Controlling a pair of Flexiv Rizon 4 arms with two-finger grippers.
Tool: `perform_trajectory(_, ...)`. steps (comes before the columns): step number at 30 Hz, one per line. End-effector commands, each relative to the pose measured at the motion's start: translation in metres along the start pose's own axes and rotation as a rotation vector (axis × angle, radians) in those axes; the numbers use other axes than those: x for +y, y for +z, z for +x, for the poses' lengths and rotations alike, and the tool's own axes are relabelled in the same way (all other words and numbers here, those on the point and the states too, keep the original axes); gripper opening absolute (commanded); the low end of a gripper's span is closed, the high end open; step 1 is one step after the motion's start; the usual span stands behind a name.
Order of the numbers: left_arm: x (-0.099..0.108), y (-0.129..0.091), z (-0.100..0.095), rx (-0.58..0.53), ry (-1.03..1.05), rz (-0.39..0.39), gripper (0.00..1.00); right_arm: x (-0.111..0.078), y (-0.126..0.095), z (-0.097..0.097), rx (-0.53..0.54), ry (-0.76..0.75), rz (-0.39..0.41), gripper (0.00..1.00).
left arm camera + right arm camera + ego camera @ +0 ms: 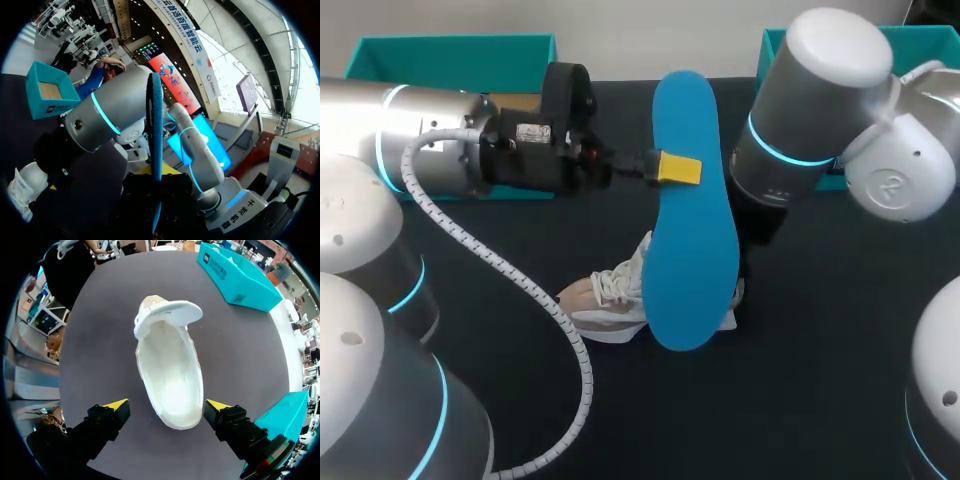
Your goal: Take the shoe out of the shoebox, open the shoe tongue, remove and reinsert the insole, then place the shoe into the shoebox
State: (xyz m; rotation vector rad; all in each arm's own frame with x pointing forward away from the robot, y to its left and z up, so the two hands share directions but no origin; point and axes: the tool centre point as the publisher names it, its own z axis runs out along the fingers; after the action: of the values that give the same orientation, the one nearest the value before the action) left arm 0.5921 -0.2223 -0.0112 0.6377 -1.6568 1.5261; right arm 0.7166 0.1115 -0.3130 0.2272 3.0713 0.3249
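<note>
My left gripper is shut on the edge of a blue insole, holding it in the air above the shoe. In the left wrist view the insole stands edge-on, rising from between that gripper's fingers. The white shoe lies on the dark table under the insole, its tongue pulled open and its inside bare. My right gripper hovers open over the shoe's heel, one yellow tip on either side, touching nothing. In the head view my right arm hides this gripper.
A teal shoebox stands at the table's back left, seen also as the box beyond the shoe's toe. Another teal box part sits at the back right behind my right arm. A white cable trails from my left arm.
</note>
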Motion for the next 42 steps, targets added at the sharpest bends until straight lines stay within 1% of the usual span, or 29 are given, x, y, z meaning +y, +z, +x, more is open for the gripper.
perform_trajectory(1, 0.002, 0.0, 0.0, 0.0, 0.0, 0.003, 0.0, 0.006, 0.004, -0.006, -0.01, -0.001, 0.0, 1.0)
perform_trajectory(7, 0.002, 0.0, 0.0, 0.0, 0.0, 0.003, 0.0, 0.023, 0.014, -0.021, -0.003, -0.029, 0.005, 1.0)
perform_trajectory(9, 0.002, 0.0, 0.0, 0.0, 0.0, 0.003, 0.0, 0.026, 0.022, -0.025, -0.001, -0.031, -0.009, 1.0)
perform_trajectory(11, 0.002, 0.0, 0.0, 0.0, 0.0, 0.003, 0.0, 0.031, 0.031, -0.029, 0.021, -0.049, 0.003, 1.0)
perform_trajectory(14, 0.002, 0.0, 0.0, 0.0, 0.0, 0.003, 0.0, 0.037, 0.04, -0.035, 0.015, -0.064, -0.008, 1.0)
perform_trajectory(17, 0.002, 0.0, 0.0, 0.0, 0.0, 0.003, 0.0, 0.038, 0.053, -0.04, 0.02, -0.071, 0.003, 1.0)
perform_trajectory(20, 0.002, 0.0, 0.0, 0.0, 0.0, 0.003, 0.0, 0.039, 0.066, -0.043, 0.043, -0.073, 0.034, 1.0)
perform_trajectory(25, 0.002, 0.0, 0.0, 0.0, 0.0, 0.003, 0.0, 0.037, 0.081, -0.043, 0.053, -0.071, 0.035, 1.0)
perform_trajectory(30, 0.002, 0.0, 0.0, 0.0, 0.0, 0.003, 0.0, 0.039, 0.094, -0.045, 0.071, -0.074, 0.032, 0.9)
perform_trajectory(31, 0.002, 0.0, 0.0, 0.0, 0.0, 0.003, 0.0, 0.039, 0.096, -0.045, 0.074, -0.072, 0.029, 0.87)
perform_trajectory(32, 0.002, 0.0, 0.0, 0.0, 0.0, 0.003, 0.0, 0.039, 0.098, -0.045, 0.076, -0.072, 0.029, 0.8)
perform_trajectory(33, 0.002, 0.0, 0.0, 0.0, 0.0, 0.003, 0.0, 0.039, 0.1, -0.046, 0.078, -0.072, 0.029, 0.59)
perform_trajectory(34, 0.002, 0.0, 0.0, 0.0, 0.0, 0.003, 0.0, 0.039, 0.101, -0.046, 0.082, -0.07, 0.027, 0.47)
perform_trajectory(37, 0.002, 0.0, 0.0, 0.0, 0.0, 0.003, 0.0, 0.038, 0.105, -0.046, 0.091, -0.071, 0.028, 0.33)
perform_trajectory(38, 0.002, 0.0, 0.0, 0.0, 0.0, 0.003, 0.0, 0.038, 0.106, -0.046, 0.094, -0.071, 0.029, 0.25)
perform_trajectory(39, 0.002, 0.0, 0.0, 0.0, 0.0, 0.003, 0.0, 0.038, 0.106, -0.046, 0.096, -0.071, 0.029, 0.17)
perform_trajectory(40, 0.002, 0.0, 0.0, 0.0, 0.0, 0.003, 0.0, 0.038, 0.107, -0.044, 0.1, -0.068, 0.029, 0.0)
perform_trajectory(42, 0.002, 0.0, 0.0, 0.0, 0.0, 0.003, 0.0, 0.037, 0.108, -0.042, 0.098, -0.057, 0.015, 0.0)
